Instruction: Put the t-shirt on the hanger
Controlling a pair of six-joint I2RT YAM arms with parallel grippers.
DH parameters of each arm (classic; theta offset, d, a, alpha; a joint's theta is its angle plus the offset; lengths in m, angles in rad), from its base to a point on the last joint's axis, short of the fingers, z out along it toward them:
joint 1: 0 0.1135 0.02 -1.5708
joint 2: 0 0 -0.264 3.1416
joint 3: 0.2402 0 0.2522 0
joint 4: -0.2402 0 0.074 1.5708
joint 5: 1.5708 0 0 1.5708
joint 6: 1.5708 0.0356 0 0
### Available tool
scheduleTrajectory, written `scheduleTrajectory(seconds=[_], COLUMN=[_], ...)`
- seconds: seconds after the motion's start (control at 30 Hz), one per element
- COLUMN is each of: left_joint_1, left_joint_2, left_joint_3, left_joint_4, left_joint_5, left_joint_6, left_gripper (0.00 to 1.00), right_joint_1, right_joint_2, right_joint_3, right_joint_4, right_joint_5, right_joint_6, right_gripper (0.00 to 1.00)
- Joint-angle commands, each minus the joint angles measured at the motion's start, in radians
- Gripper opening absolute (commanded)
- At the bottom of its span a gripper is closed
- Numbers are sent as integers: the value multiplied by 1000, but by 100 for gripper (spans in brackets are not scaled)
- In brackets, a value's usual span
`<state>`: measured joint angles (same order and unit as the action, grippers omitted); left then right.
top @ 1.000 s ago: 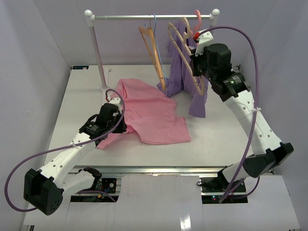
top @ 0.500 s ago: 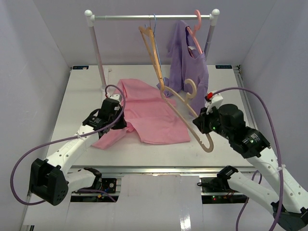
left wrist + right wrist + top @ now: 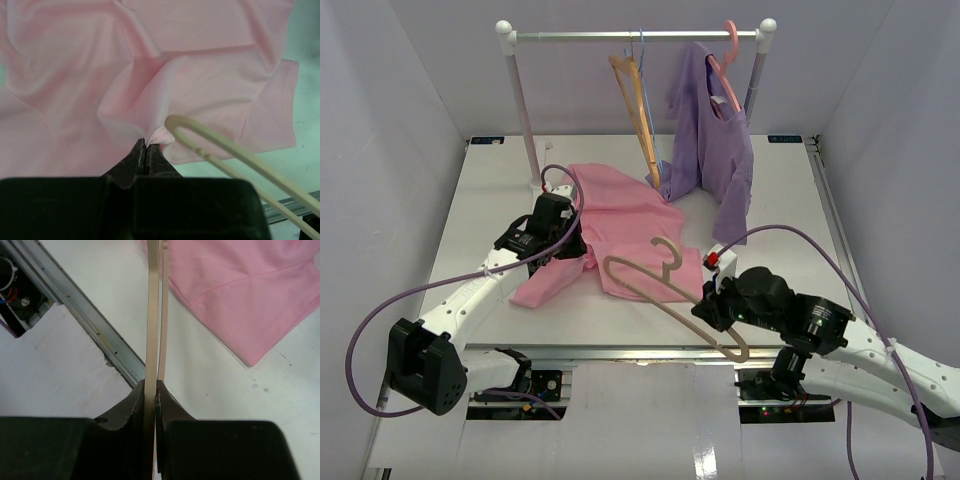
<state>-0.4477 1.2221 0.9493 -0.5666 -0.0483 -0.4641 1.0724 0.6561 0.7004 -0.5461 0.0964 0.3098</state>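
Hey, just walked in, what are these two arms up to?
The right gripper is clamped on a tan hanger, holding it low over the front of the table. The left gripper is shut on a fold of the pink t-shirt, which lies crumpled on the table. The hanger's rounded end sits right beside that pinched fold, but the t-shirt is not on the hanger yet. A purple shirt hangs on the rack behind.

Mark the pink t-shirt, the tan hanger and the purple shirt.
t-shirt (image 3: pixel 630 225), top view, middle of its body.
hanger (image 3: pixel 152 315), right wrist view, on its thin bar.
purple shirt (image 3: pixel 715 150), top view, chest area.
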Motion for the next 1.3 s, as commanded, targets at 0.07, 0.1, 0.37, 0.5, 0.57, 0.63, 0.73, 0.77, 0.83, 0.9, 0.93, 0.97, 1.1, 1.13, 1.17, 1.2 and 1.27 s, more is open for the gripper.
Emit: scheduleTrajectory(seconds=[0.07,0.1,0.37,0.5,0.57,0.63,0.73,0.77,0.83,0.9,0.93,0.97,1.1,1.13,1.17,1.2,1.27], left_joint_1=[4,5,6,7,7,7,6,7,7,7,7,7,7,7,7,7,7], left_joint_2=[-2,2,16,7,1,-3,-7,-6,-7,-12,-13,-15,-6,6,17,25,35], left_joint_3=[38,39,45,45,46,48,44,40,37,36,34,37,39,39,39,40,37], left_joint_4=[-14,-17,-27,-32,-36,-38,-39,-38,-36,-33,-32,-33,-35,-36,-37,-37,-32], left_joint_5=[-27,-33,-49,-42,-42,-42,-33,-30,-30,-27,-25,-25,-49,-56,-62,-65,-68], left_joint_6=[4,5,15,16,18,21,22,22,19,20,21,22,30,33,35,36,34], left_gripper=[0,0,0,0,0,0,0,0,0,0,0,0,0,0,0,0,0], right_joint_1=[85,92,107,110,110,110,110,110,110,110,110,112,116,119,122,123,126], right_joint_2=[-65,-68,-88,-61,-40,-25,3,6,18,27,33,37,40,37,33,29,22], right_joint_3=[-24,-21,32,53,61,65,70,71,76,74,71,70,68,69,71,73,74], right_joint_4=[81,79,50,76,96,110,140,150,156,169,172,175,184,180,177,173,165], right_joint_5=[88,92,93,79,75,71,74,70,66,65,65,62,53,54,57,60,64], right_joint_6=[47,47,25,12,3,0,-8,-10,-12,-13,-14,-12,-11,-10,-9,-9,-6], right_gripper=[8,8,8,8,8,8,8,8,8,8,8,8,8,8,8,8,8])
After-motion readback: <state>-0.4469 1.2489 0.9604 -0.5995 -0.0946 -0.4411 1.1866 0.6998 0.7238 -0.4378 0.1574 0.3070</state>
